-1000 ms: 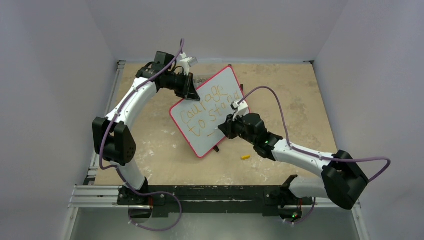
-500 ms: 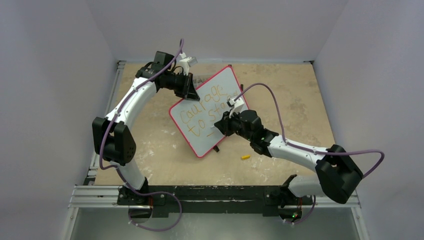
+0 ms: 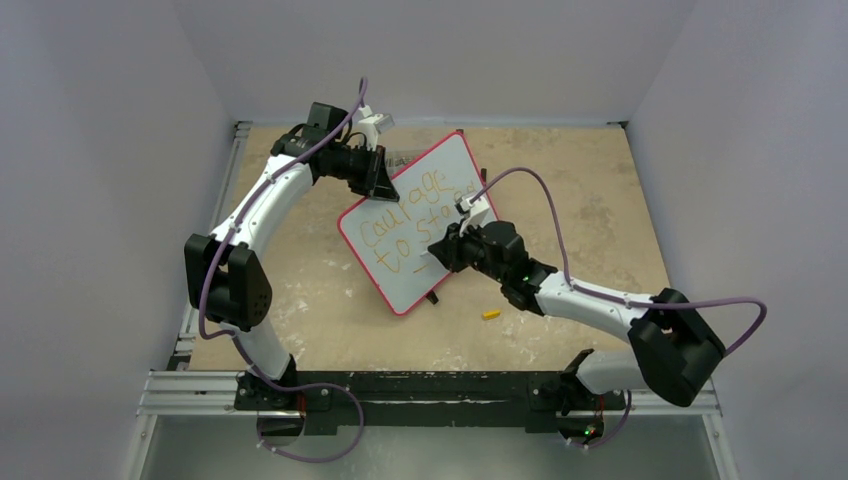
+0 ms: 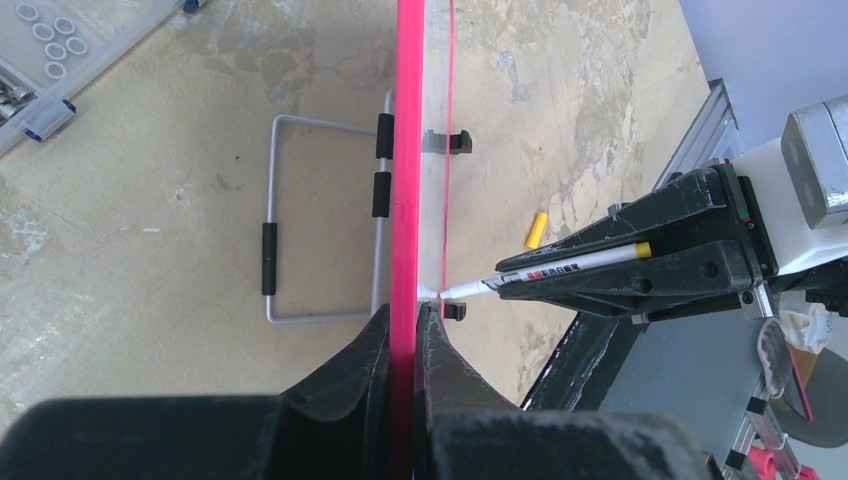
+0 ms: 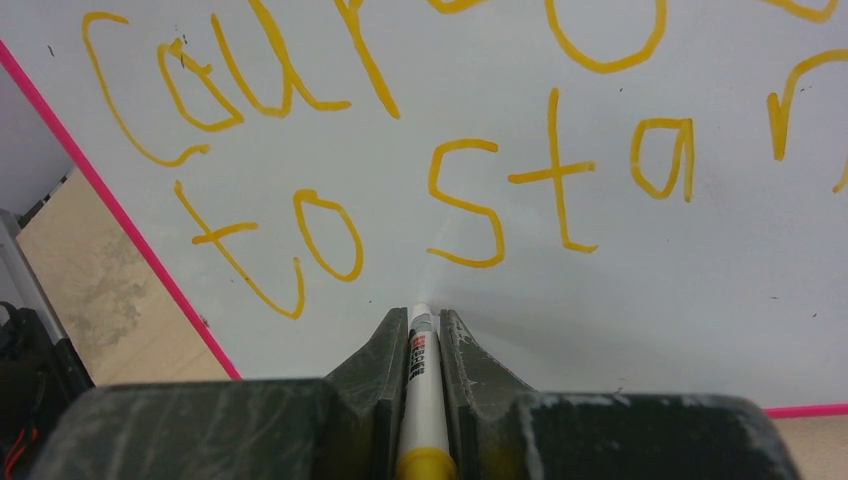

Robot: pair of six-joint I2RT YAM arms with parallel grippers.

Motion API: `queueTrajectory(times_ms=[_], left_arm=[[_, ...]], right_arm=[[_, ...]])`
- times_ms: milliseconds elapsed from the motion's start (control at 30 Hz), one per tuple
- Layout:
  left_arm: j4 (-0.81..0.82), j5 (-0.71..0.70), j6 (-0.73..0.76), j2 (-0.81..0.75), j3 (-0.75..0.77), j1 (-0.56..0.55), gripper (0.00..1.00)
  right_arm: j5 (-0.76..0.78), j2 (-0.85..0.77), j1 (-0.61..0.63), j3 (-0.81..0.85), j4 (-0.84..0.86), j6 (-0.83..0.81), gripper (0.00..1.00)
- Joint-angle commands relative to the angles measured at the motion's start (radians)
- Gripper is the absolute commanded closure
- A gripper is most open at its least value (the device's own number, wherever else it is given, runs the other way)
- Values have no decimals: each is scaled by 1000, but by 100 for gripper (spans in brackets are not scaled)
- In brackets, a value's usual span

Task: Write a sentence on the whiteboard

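Observation:
The whiteboard (image 3: 425, 215) stands tilted, pale with a red-pink rim (image 4: 408, 150). My left gripper (image 3: 381, 180) is shut on its upper left edge; in the left wrist view the jaws (image 4: 408, 325) pinch the rim. My right gripper (image 3: 440, 255) is shut on a white marker with a yellow end (image 5: 420, 390), its tip at or just off the board face below the second line. The sentence (image 5: 400, 150) shows orange-yellow "courage" and "to stand" (image 3: 420, 222), partly hidden by the right gripper. The marker also shows in the left wrist view (image 4: 560, 268).
A small yellow cap (image 3: 490, 314) lies on the table near the right arm. The board's wire stand (image 4: 320, 220) rests behind it. A clear box of parts (image 4: 60, 50) sits behind the board. Walls close in the table on three sides.
My right gripper has moved left and slightly up along the board with the marker, to below "to stand". The left gripper and board have stayed still.

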Motion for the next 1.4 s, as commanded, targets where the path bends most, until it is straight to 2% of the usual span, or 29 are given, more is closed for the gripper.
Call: queueTrajectory(times_ms=[0,767,1033,1367], left_arm=[[-66,-135,92,12,-12,-11,100],[-67,-135,91,9,-15,-11,100],[-66,-134,92,7,-17,-10,100],[-64,-133,92,1,-19,-12,100]], right_arm=[[-12,20,4,-39,29,2,100],[29,3,4,-152,37,16,100],[107,-17,4,-102,-27,-23,100],[127,-33,4,2,-91,-66,100]])
